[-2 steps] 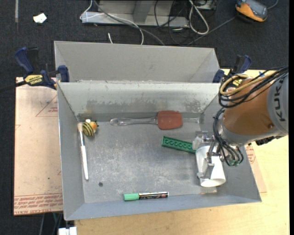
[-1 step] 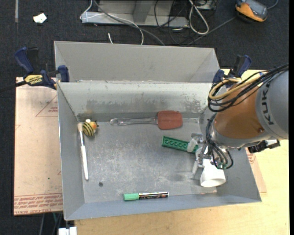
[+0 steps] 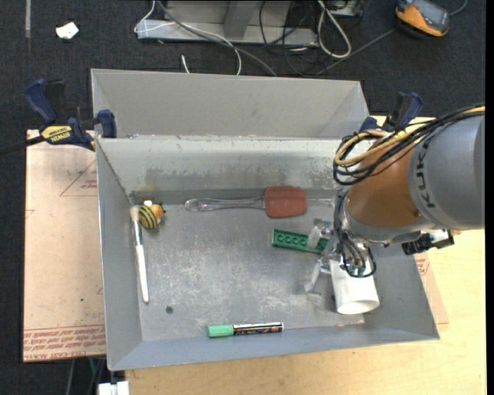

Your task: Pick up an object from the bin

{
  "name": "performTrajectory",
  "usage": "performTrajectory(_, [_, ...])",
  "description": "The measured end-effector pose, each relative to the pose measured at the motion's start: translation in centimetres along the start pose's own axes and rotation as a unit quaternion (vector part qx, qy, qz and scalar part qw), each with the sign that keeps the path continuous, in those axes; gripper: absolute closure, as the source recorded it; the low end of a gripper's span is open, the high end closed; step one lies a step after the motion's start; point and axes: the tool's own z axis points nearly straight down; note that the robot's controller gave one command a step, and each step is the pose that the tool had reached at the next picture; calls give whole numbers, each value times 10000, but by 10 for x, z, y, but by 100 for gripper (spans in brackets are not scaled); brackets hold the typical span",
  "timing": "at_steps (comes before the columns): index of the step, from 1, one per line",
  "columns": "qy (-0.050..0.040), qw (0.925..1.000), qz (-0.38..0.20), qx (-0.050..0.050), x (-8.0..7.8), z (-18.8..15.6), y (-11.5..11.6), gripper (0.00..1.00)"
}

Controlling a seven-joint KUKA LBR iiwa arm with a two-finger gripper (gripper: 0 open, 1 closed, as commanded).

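Premises are presenting as a robotics laboratory or test cell. An industrial robot arm (image 3: 455, 177), grey-cased with an orange wrist cover, is hanging over a grey metal bin (image 3: 231, 262) and is carrying a loose bundle of yellow and black cables (image 3: 370, 150). Dark carpet (image 3: 77, 77) is lying behind the bin. There, further loose leads (image 3: 270, 35) are trailing towards grey equipment (image 3: 208, 19), and an orange-and-black device (image 3: 421, 15) is lying nearby

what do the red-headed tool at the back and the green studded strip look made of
Red-headed tool: the handle looks like clear glossy plastic, see-through with highlights; the head is matte reddish-brown, perhaps rubber or sponge. Green studded strip: probably hard moulded plastic, even in colour with rows of studs.
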Motion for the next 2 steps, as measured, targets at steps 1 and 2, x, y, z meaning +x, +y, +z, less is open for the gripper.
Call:
performTrajectory(1, [-6, 9988, -484, 3, -11, -18, -20, 0])
performTrajectory(2, [-7, 9986, 528, -5, -30, -5, -23, 0])
